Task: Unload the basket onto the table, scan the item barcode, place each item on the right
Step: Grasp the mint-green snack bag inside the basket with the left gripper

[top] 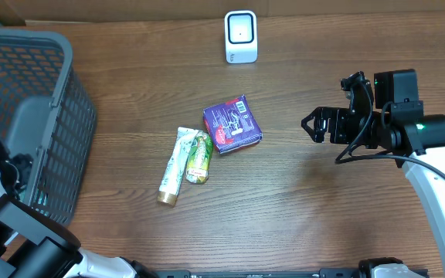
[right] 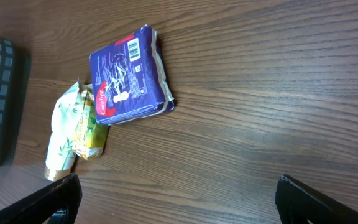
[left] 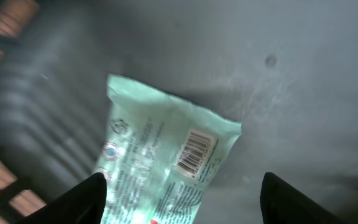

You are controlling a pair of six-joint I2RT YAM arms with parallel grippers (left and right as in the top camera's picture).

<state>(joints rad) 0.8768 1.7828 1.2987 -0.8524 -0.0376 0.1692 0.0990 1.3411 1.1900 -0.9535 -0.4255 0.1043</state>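
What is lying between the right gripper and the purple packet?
Only bare wooden table lies between the right gripper and the purple packet, seen in the overhead view.

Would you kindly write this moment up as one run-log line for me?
left gripper: open over green packet in basket, barcode up | right gripper: open, empty, above table | scanner: at table's far edge

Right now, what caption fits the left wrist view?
Left gripper open over a green packet, barcode up, inside the basket.

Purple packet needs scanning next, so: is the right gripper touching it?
Apart. Overhead view shows bare table between the right gripper and the purple packet.
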